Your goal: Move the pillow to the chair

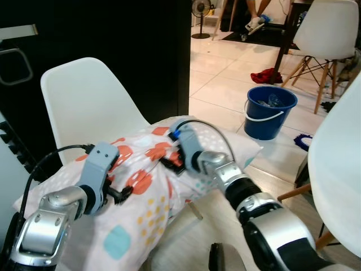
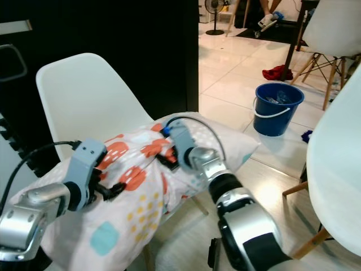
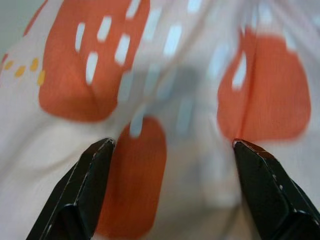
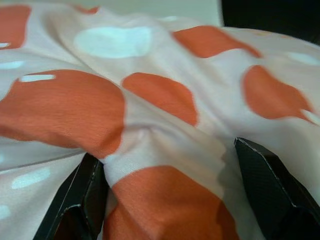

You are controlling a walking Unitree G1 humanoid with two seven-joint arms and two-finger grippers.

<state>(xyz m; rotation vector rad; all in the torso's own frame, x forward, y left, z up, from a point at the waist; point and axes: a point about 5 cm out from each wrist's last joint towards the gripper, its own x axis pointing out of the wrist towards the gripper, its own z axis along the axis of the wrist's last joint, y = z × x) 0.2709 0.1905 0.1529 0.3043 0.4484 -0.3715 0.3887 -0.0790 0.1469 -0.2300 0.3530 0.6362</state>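
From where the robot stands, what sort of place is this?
Probably a lived-in home, a dining or living area: white chairs on wooden legs, a glossy tiled floor with a blue bucket, and a patterned pillow under both grippers.

pillow (image 1: pixel 144 192): we see it lying across the white chair (image 1: pixel 84 107) | left pincer (image 1: pixel 121 193), right pincer (image 1: pixel 172 161): both pressed into its patterned cover | blue bucket (image 1: pixel 269 112): on the tiles beyond
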